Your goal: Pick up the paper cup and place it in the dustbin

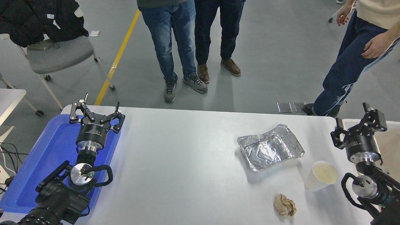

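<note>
The paper cup (321,175) stands upright on the white worktop (187,162) at the lower right of the frame, mouth up and seemingly empty, showing only its cream inside. Nothing grips it yet, so the task seems to be at its very start: the approach to the cup.

The right gripper (359,125) hangs at the right edge of the frame, above and to the right of the cup and clear of it, with its fingers spread apart and nothing between them. It sits over the edge where the worktop meets the dustbin (390,150), of which only a pale rim and a strip of beige inside show at the far right edge; what lies inside cannot be told. The left gripper (97,112) is parked at the lower left over the blue tray (34,175), fingers likewise apart and empty.

The next move, as I judge it, calls for the right gripper to come back toward the lower part of the frame and down so the open fingers straddle the cup's wall, then close gently, since thin paper would crush or tip under a hard squeeze. The carry to the dustbin looks short.

Two other things lie near the cup and should be left alone: a crumpled silver foil tray (270,147) just to its upper left, empty as far as can be seen, and a tan paper wad (285,205) to its lower left. The blue tray appears to hold nothing of its own. People stand beyond the worktop's far edge at the top of the frame.
</note>
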Tool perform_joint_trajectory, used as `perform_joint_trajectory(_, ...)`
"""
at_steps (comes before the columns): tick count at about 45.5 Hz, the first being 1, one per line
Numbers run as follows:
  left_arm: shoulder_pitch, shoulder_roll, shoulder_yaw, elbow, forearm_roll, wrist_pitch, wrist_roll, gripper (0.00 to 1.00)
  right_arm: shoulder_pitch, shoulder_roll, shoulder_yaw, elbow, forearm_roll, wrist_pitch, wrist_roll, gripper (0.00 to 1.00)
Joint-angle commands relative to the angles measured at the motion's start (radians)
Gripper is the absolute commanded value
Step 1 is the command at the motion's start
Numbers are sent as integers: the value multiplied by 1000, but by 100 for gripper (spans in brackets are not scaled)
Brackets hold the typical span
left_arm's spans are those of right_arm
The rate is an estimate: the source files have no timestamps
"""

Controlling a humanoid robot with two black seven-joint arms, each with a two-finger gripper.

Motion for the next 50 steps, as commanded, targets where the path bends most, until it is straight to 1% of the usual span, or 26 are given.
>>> perform_joint_trajectory(1,0,0,0,0,0,0,0,100,-1,-12,0,0,-1,-1,0,100)
perform_joint_trajectory(40,0,0,0,0,0,0,-3,100,13,-13,-25,-3,1,-5,0,100)
perform_joint_trajectory(50,0,0,0,0,0,0,-1,100,-1,-47,-28,8,3,-4,0,100)
